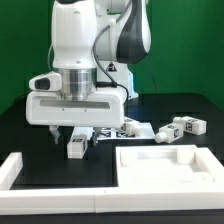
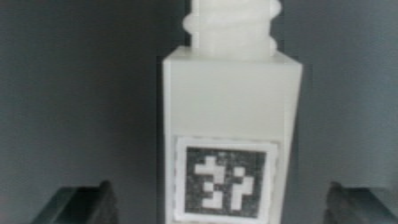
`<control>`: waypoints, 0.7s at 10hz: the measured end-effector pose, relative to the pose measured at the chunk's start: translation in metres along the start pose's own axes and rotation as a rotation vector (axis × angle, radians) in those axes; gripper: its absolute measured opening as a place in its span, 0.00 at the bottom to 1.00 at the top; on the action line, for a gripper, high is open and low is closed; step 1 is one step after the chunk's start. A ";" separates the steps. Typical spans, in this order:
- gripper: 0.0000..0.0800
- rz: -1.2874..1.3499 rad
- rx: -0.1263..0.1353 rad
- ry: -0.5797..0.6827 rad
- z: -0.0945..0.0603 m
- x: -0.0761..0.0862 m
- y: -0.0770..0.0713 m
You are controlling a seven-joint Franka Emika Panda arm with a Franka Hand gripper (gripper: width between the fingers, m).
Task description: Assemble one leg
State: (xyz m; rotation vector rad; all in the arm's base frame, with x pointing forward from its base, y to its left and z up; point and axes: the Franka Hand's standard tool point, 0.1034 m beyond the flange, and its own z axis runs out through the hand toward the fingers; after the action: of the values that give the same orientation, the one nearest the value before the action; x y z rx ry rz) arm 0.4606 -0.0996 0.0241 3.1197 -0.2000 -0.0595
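Observation:
A leg (image 1: 76,147), a small white block with a black-and-white tag, stands on the black table at the exterior view's left. My gripper (image 1: 74,135) hangs right over it, a dark finger on either side. In the wrist view the leg (image 2: 228,120) fills the middle, with its tag facing the camera and a threaded white peg (image 2: 233,22) at its far end. My gripper (image 2: 222,206) is open. The fingers (image 2: 80,204) stand on both sides of the leg with a dark gap between each finger and the block.
A large white square panel (image 1: 200,172) with a raised rim lies at the front right. Long white border bars (image 1: 18,171) run along the front left. Two more tagged legs (image 1: 186,127) lie at the back right. The marker board (image 1: 125,129) lies behind my gripper.

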 end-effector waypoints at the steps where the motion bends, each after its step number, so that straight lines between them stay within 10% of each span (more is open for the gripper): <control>1: 0.80 0.007 0.029 -0.055 -0.012 0.017 -0.002; 3: 0.81 0.024 0.068 -0.169 -0.020 0.040 -0.001; 7: 0.81 0.025 0.109 -0.500 -0.006 0.030 -0.012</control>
State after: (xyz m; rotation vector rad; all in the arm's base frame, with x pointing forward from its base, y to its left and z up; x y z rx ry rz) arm 0.4916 -0.0917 0.0291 3.1419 -0.2516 -0.8559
